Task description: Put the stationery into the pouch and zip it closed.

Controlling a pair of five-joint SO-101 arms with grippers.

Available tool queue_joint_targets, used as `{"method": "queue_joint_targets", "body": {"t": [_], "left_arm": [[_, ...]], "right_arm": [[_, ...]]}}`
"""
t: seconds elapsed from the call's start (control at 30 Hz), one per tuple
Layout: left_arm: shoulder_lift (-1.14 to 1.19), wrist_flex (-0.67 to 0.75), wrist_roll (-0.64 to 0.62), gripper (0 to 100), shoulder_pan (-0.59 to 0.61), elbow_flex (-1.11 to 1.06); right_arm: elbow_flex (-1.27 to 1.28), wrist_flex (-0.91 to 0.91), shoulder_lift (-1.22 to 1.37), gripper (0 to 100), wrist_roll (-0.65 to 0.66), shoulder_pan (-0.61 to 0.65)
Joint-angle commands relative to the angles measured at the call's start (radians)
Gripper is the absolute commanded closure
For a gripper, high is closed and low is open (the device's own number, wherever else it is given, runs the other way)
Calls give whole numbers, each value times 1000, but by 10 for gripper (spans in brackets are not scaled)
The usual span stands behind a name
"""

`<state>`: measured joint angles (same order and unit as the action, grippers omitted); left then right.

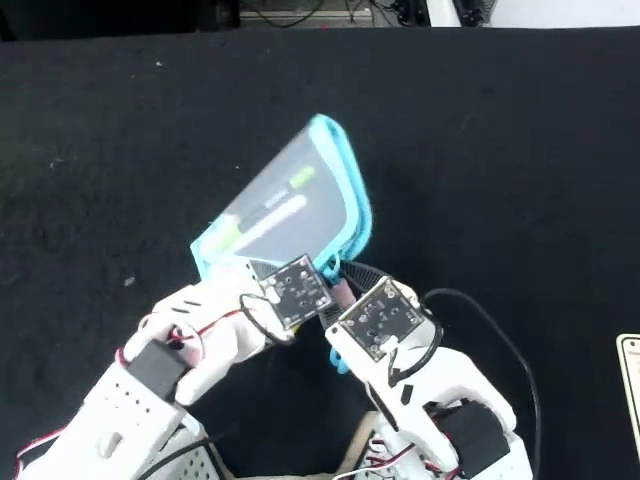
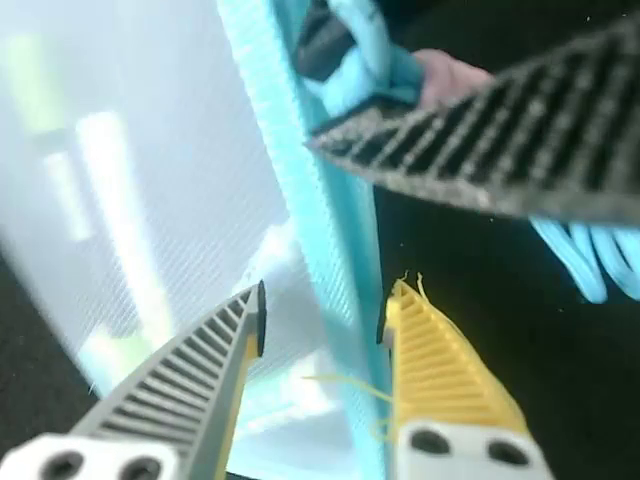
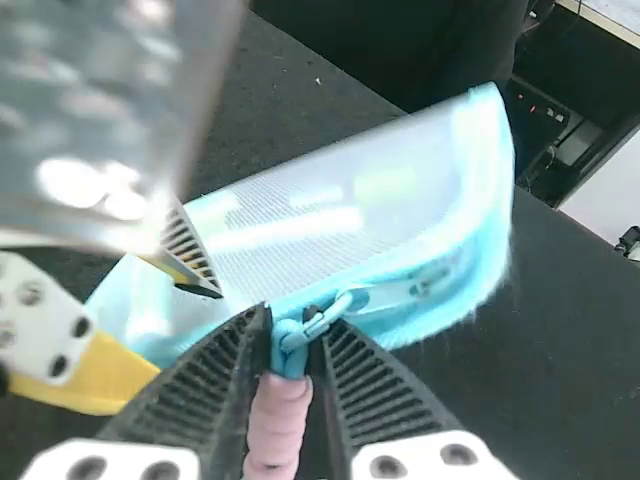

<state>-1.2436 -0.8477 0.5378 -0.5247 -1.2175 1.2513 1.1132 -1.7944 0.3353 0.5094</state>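
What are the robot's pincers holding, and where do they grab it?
The left pincer is open, with the pouch's blue edge between its jaws. The right pincer pinches the zip's blue cord pull.

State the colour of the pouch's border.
The pouch border is light blue, best seen in right wrist view.

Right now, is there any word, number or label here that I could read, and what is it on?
Nothing here can be read.
pouch: no print visible on its mesh or blue rim.
stationery inside it: blurred pale and green shapes, no legible marks.
zip pull cord: plain.
card at the high view's right edge: cut off, too small to read.
wrist circuit boards: marks too small to read.
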Motion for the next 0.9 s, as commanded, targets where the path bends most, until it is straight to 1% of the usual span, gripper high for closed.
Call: {"method": "queue_joint_targets", "body": {"t": [0.0, 0.1, 0.17, 0.33, 0.5, 0.77, 0.87], "left_arm": [[109, 124, -8, 797, -4, 22], [150, 204, -5, 798, 28, 22], [163, 232, -5, 798, 58, 21], [146, 232, -3, 798, 124, 10], [61, 110, -3, 798, 136, 16], [-222, -106, -5, 795, 125, 16], [-305, -175, -5, 794, 79, 7]], "right_arm": [[-12, -3, -18, 988, 0, -9], [-13, 0, -18, 988, 0, -9], [-13, 0, -18, 988, 0, -9], [-10, 0, -18, 988, 0, -9], [-7, -2, -18, 988, 0, -9], [-5, -3, -18, 988, -2, -8], [-5, -6, -18, 988, -2, -8]]}}
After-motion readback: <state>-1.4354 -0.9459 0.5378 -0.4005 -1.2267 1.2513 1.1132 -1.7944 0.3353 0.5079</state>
